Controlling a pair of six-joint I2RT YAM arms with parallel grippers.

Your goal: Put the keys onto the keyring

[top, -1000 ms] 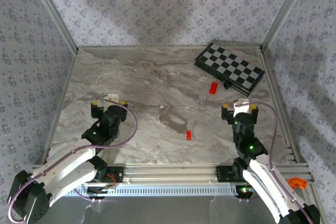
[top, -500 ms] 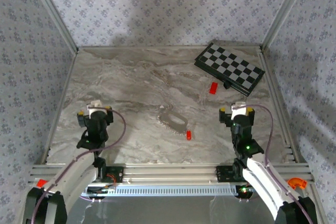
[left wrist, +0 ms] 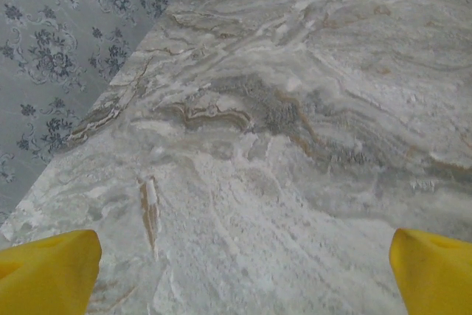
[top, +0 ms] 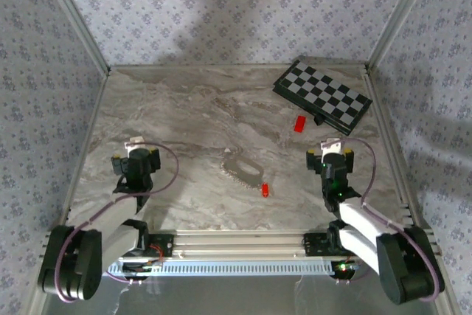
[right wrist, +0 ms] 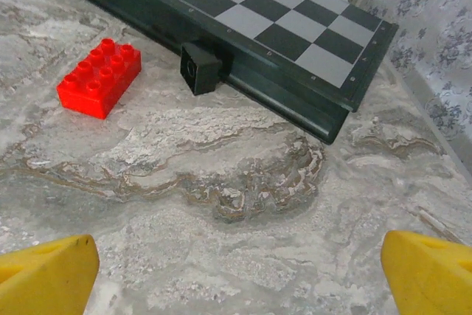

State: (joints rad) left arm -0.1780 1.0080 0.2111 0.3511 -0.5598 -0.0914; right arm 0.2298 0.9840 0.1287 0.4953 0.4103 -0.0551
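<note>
A silvery metal cluster [top: 242, 167] lies flat near the middle of the table; it looks like the keys and the keyring, but I cannot tell them apart. A small red piece [top: 265, 190] lies just to its lower right. My left gripper [top: 136, 150] hovers left of the cluster, well apart from it. Its yellow fingers [left wrist: 50, 271] stand wide, with bare marble between them. My right gripper [top: 332, 152] sits to the right of the cluster, also open and empty, yellow fingers [right wrist: 46, 272] spread over the table.
A folded chessboard [top: 322, 97] lies at the back right, with a black cube [right wrist: 199, 66] at its near edge and a red brick [right wrist: 99, 77] beside it. Patterned walls enclose the table; the left wall [left wrist: 66, 42] is close to my left gripper.
Both arms have come down toward the table. The left gripper has swung to the left, away from the metal cluster. Both grippers have stayed open.
</note>
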